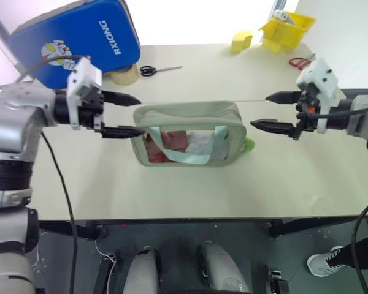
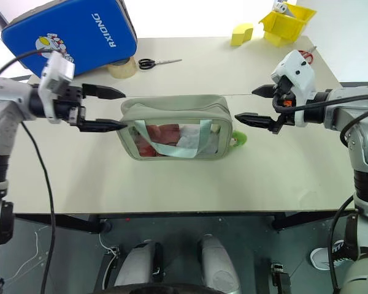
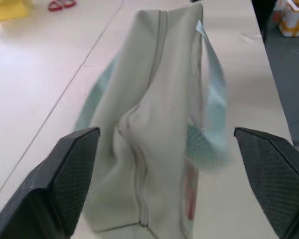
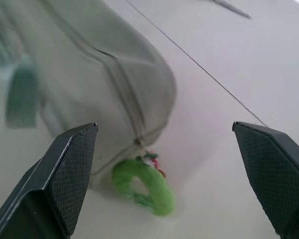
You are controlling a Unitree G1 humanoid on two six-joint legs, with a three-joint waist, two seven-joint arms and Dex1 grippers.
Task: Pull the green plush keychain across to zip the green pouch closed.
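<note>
Both arms reach inward, raised and facing each other, the left gripper pointing right with jaws spread wide and empty, the right gripper pointing left, jaws likewise parted, gripping nothing.

Pale beige table, dark grey floor, bright backlight

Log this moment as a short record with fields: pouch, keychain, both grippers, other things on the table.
pouch: lies on the table between the two grippers, zipper looks closed
keychain: on the table at the pouch's right end
left gripper: jaws open, at the pouch's left end, holding nothing
right gripper: jaws open, beside the pouch's right end, holding nothing
behind: blue case, tape roll, scissors, yellow bin
</note>
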